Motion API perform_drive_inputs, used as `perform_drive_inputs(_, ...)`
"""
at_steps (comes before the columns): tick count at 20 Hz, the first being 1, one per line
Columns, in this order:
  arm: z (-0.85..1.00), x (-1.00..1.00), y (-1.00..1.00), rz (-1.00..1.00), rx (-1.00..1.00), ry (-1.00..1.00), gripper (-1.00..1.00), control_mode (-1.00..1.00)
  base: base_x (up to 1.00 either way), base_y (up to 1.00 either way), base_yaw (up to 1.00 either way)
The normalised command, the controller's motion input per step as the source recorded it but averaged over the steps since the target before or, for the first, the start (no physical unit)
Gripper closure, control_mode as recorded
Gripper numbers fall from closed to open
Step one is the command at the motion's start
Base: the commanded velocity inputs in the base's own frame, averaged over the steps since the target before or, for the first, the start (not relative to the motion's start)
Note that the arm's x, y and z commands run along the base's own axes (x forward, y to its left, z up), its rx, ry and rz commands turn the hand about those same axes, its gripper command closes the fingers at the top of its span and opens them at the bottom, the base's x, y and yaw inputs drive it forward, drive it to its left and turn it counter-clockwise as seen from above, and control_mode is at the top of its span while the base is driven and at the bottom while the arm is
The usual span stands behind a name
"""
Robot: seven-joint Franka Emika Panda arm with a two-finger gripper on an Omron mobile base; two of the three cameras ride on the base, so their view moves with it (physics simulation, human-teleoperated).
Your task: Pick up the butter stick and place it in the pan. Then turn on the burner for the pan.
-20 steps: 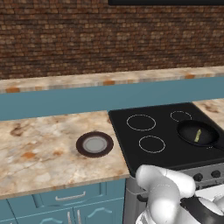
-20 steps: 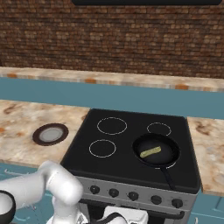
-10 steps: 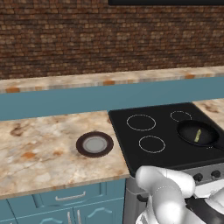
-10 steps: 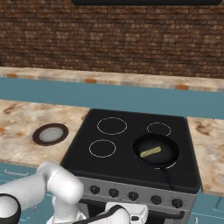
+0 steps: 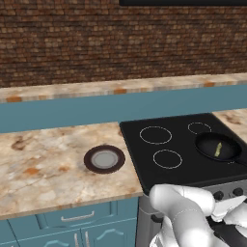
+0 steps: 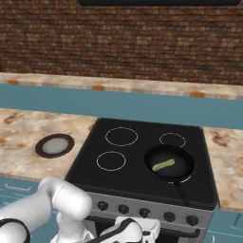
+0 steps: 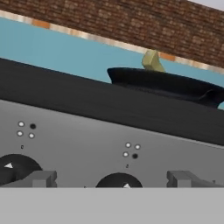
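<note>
Butter stick (image 6: 163, 165) already lay inside the pan (image 6: 169, 163) on the front right ring, so placing looked done. Gripper (image 7: 113, 181), jaws wide and empty, faced the stove's knobs (image 7: 119, 180); turning on the burner remained.

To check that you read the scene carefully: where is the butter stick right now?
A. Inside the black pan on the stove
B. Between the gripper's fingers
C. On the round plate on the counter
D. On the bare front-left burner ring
A: the butter stick lies inside the pan, which sits on the stove's front-right burner, well apart from the plate on the counter.
</note>
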Motion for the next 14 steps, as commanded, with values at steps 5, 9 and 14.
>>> perform_drive_inputs(5,-0.13,0.03,-0.07,0.02,0.02,0.0,-1.0,-1.0,0.0,0.0,0.0)
perform_drive_inputs(9,-0.08,0.12,-0.08,0.02,0.02,0.0,-1.0,-1.0,0.0,0.0,0.0)
perform_drive_inputs(14,-0.13,0.13,-0.07,0.03,0.02,0.0,-1.0,-1.0,0.0,0.0,0.0)
